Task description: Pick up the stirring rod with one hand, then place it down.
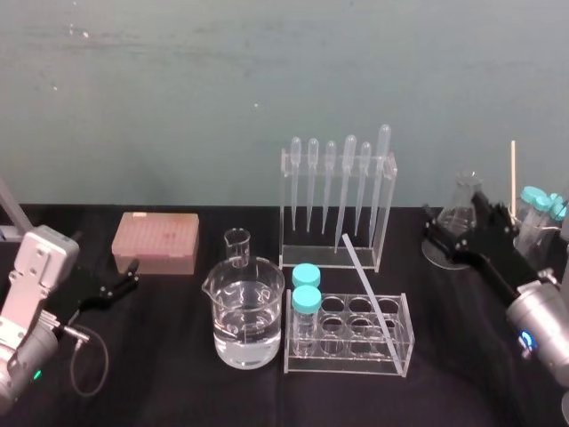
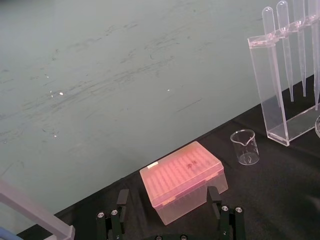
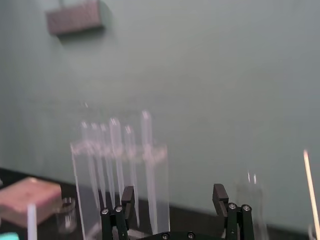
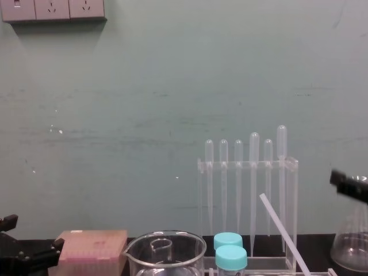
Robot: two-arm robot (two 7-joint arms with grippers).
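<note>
Closest to the head camera sit the grey wrist housings of the two arms, one at each lower corner, each with its black claw ahead of it. On the left, the left claw (image 1: 131,276) hovers low over the black worktop (image 1: 178,382), just in front of a pink tip box (image 1: 156,242). Its wrist view shows the fingers (image 2: 122,202) spread wide with nothing between them, and the box lies beyond the tips, untouched. On the right, the right claw (image 1: 444,233) reaches toward a clear conical flask (image 1: 462,206) and is raised close to the flask's upper part. Whether it touches the glass cannot be told, but its wrist view shows the fingers (image 3: 218,195) set wide apart and gripping nothing. Well apart from both claws, near the middle of the worktop, the stirring rod (image 1: 369,294) leans aslant across a clear tube rack (image 1: 347,366). Its lower end is down at the rack's front right corner, and its upper end is raised toward the pipette stand (image 1: 388,222) behind, where six bulb-topped pipettes hang. From the chest camera the rod (image 4: 282,233) slants up to the left in front of that stand. Two teal-capped tubes (image 1: 306,286) stand at the rack's left end, a beaker of water (image 1: 247,320) is just beside them, and a small empty beaker (image 1: 237,245) stands behind it
</note>
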